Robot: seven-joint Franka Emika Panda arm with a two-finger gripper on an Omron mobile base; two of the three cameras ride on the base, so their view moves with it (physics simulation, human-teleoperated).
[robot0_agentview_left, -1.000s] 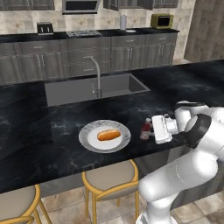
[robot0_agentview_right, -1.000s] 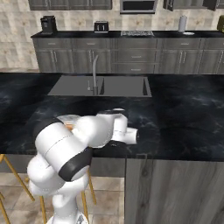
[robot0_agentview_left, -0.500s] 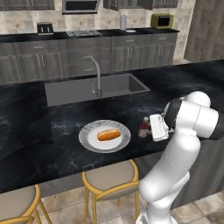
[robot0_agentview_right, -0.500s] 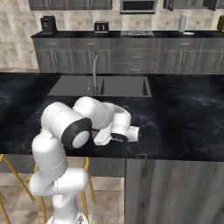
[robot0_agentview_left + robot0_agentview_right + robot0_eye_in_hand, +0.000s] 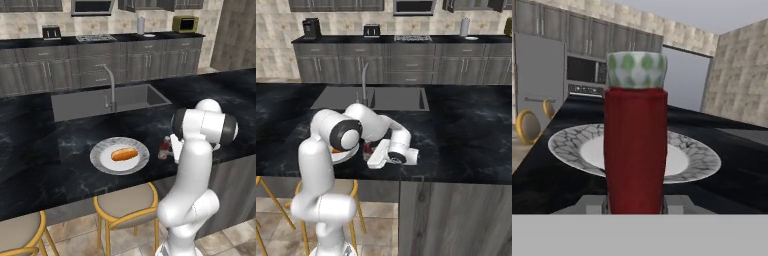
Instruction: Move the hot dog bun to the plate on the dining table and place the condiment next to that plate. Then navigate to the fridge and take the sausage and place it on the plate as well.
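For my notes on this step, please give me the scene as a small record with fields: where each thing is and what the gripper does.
surface: black white-veined marble dining table, with built-in sink
plate: round grey marbled rim, white centre, near the front edge of the table
bun: small oblong orange-tan hot dog bun, lying on the plate's centre
condiment: slim red ketchup bottle with pale cap, upright, beside the plate, between it and the gripper
gripper: closed on the bottle's lower part
sausage: not on the plate yet

Toaster (image 5: 50,32) & stovetop (image 5: 95,38) on back counter; stools (image 5: 127,206) (tan seats) below.
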